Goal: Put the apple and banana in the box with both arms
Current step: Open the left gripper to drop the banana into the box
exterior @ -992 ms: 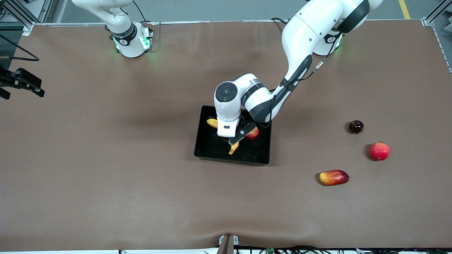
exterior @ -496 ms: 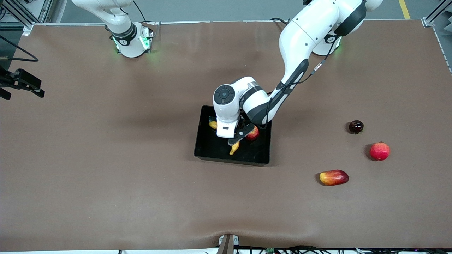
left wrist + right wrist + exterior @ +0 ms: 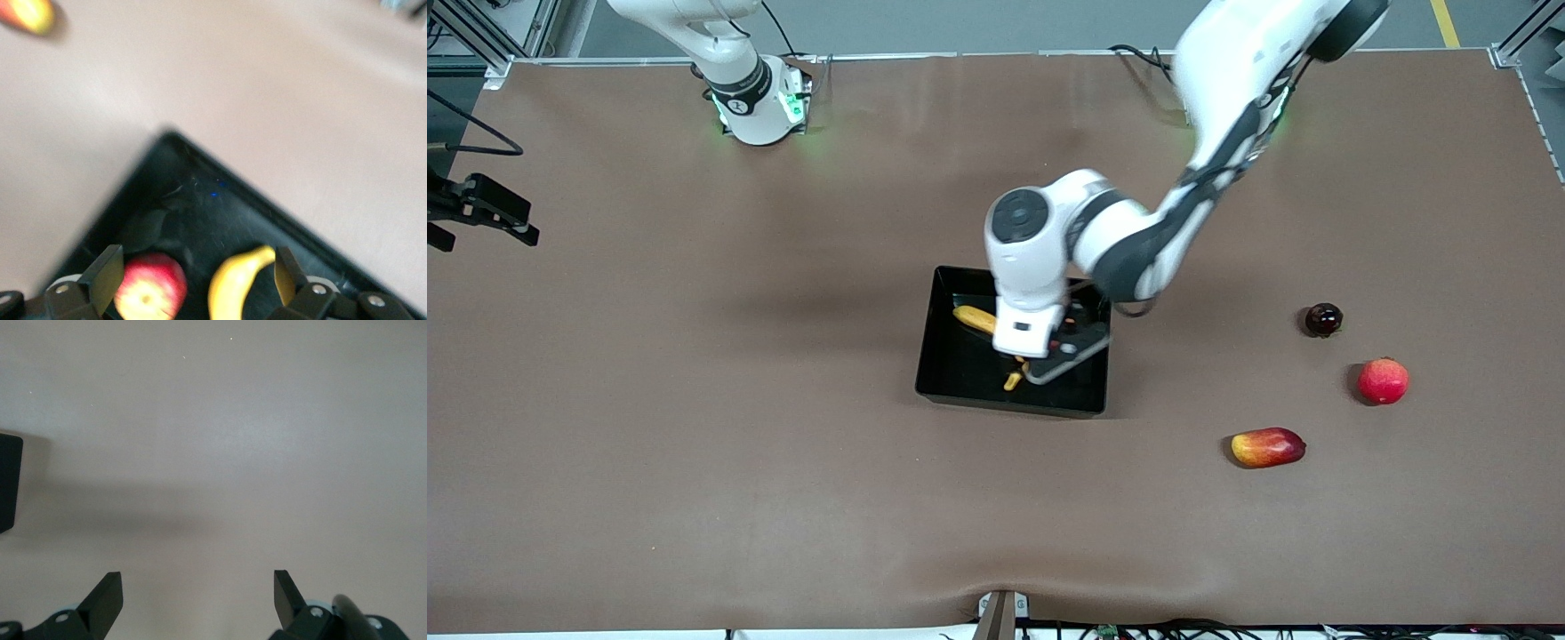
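White arms (image 3: 1209, 80), grey joint bands, black cables

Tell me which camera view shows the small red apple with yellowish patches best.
The left wrist view: the small red apple with yellowish patches lies unobstructed in the glossy black plastic tray, between the open left gripper fingers. In the front view the left arm hides it. The right wrist view shows no apple.

The left arm's wrist (image 3: 1032, 267) hides the banana's (image 3: 976, 319) middle and all of the apple (image 3: 150, 295) in the box (image 3: 960, 373) — the dark fruit (image 3: 1323, 319) at three o'clock is too small to name.
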Motion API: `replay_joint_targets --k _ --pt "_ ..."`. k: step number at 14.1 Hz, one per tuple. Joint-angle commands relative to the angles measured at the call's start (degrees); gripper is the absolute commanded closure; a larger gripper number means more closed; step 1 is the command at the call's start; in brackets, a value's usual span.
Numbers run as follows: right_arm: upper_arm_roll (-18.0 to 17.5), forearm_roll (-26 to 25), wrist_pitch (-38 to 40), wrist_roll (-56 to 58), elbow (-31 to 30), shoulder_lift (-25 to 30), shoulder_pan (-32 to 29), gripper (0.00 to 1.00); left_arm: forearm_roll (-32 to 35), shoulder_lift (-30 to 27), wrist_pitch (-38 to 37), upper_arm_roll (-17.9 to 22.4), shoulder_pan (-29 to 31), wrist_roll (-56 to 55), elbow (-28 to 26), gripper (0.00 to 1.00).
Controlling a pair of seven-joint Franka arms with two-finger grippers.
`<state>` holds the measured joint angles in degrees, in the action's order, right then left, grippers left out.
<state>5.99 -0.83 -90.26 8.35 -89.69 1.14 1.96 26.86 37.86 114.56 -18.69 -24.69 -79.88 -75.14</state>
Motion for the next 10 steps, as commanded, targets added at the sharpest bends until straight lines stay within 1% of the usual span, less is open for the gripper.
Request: replay_joint_targets --k 1,2,4,6,7,9,10 --pt "-0.46 1.27 -0.09 0.61 -0.05 0.0 -1.0 0.0 -4.61 -9.88 -3.46 -0.65 5.69 7.86 -3.43 0.0" --pt "-0.46 1.27 -0.09 0.7 -0.05 0.0 -0.91 0.0 -5.85 -12.43 -5.99 -0.65 7.19 11.03 -3.43 0.0" --pt "-0.46 1.27 -0.09 0.61 -0.05 -0.08 -0.91 0.0 -6.03 -17.36 -11.09 -0.65 9.57 13.86 -4.05 0.0" --pt "-0.46 1.61 -0.09 0.61 -0.05 -0.17 -0.91 0.0 -6.12 -20.79 -12.6 -0.65 12.03 19.03 -4.23 0.0" --pt "-0.46 1.7 -0.09 0.7 -0.05 -0.17 -0.91 0.0 -6.12 -22.11 -14.87 -0.56 12.21 20.71 -4.05 0.0" --pt "-0.46 1.7 -0.01 0.7 -0.05 -0.17 -1.0 0.0 -6.56 -24.23 -16.83 -0.73 15.01 24.39 -3.96 0.0" --pt "-0.46 1.7 -0.01 0.7 -0.05 -0.17 -1.0 0.0 -9.17 -25.63 -16.92 -0.3 16.07 28.68 -4.31 0.0"
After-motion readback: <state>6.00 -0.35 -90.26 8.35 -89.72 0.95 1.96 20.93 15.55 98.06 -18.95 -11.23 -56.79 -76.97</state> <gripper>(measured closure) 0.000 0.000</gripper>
